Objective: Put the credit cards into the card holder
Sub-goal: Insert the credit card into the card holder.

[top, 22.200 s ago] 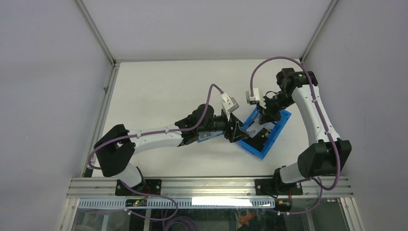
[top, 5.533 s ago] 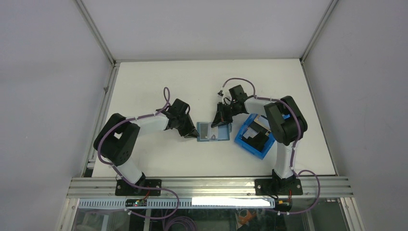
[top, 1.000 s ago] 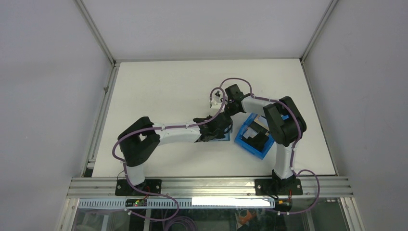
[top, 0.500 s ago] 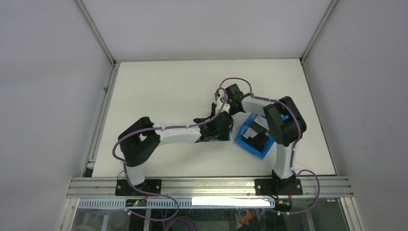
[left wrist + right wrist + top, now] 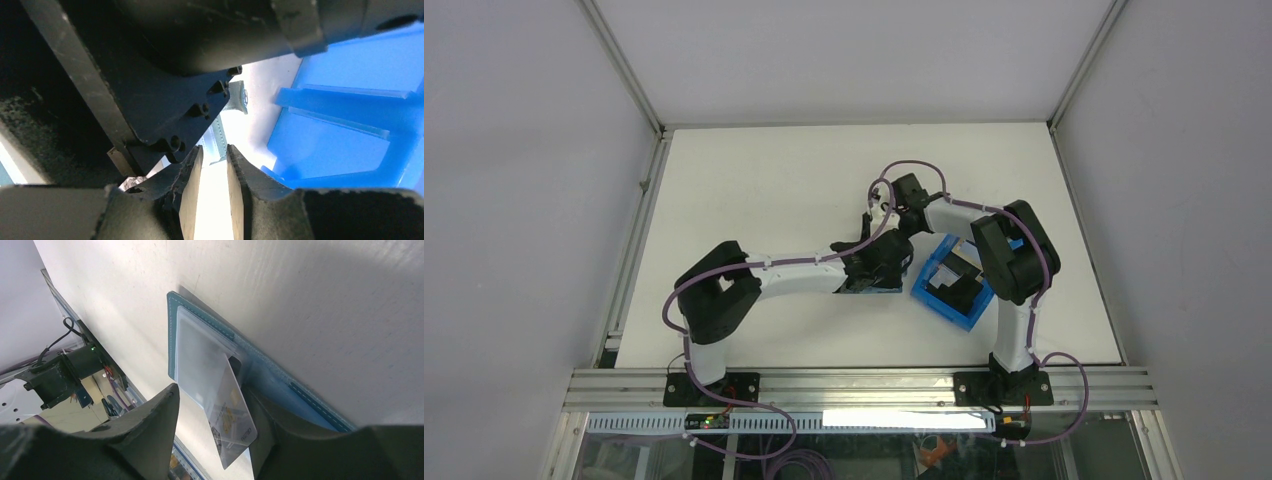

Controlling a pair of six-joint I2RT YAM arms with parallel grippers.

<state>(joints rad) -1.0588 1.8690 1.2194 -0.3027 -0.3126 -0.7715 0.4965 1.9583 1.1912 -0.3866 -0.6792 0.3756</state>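
Both stretched inward: left hand (image 5: 214,150), right hand (image 5: 210,395) over card holder (image 5: 272,377).

The card holder (image 5: 280,385) lies opened flat on the white worktop (image 5: 350,300). It is teal-blue with pale stitching along its edge. One pale grey-white credit card (image 5: 232,412), with a gold chip mark and small print, is tucked partway into its clear pocket (image 5: 195,360), tilted, its outer end sticking out past the holder's edge. Just beside the holder, what look like dark cards (image 5: 964,292) sit in the blue bin (image 5: 941,311).
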